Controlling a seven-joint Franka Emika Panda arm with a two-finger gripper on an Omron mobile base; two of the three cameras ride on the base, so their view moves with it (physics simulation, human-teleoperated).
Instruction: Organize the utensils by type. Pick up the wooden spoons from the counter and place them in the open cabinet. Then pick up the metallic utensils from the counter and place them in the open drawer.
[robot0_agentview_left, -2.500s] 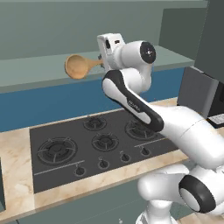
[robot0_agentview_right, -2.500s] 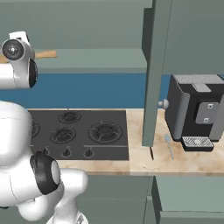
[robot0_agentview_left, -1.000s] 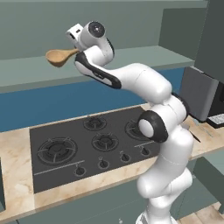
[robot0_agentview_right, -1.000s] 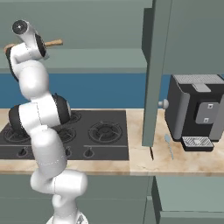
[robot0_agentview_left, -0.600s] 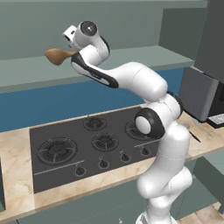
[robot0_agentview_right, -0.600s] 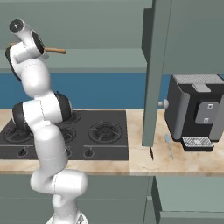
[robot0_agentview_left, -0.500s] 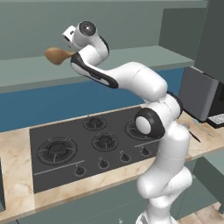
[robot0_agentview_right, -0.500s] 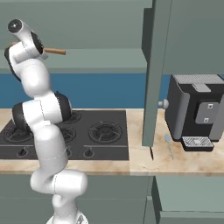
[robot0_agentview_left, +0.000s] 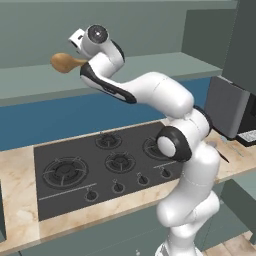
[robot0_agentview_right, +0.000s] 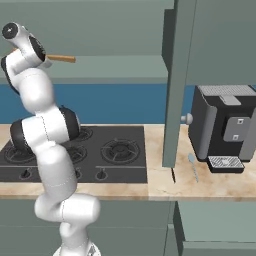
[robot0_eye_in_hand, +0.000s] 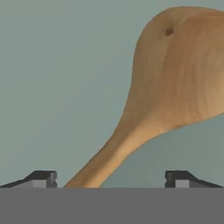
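On the cabinet shelf (robot0_agentview_left: 150, 67), one large wooden spoon (robot0_agentview_left: 64, 62) sits released between the open fingers, bowl forward. One pale metal spoon (robot0_agentview_right: 192, 166) lies on the bench (robot0_agentview_right: 160, 182) beside the coffee machine (robot0_agentview_right: 225, 127). Remaining utensils and the drawer cannot be made out.

- The spoon (robot0_eye_in_hand: 175, 83) is wood, orange-brown, with faint grain and a smooth matt face.
- The counter (robot0_agentview_right: 165, 182) looks like beige marbled stone, lightly polished.
- The hob (robot0_agentview_left: 100, 170) is dark and smooth with a dull sheen.
- The cabinet shelf (robot0_agentview_left: 150, 67) is grey-green, flat and matt.
- The coffee machine (robot0_agentview_right: 225, 125) looks like black plastic with grey metal-like panels.
- The small spoon (robot0_agentview_right: 192, 165) on the counter looks like pale blue-grey metal.
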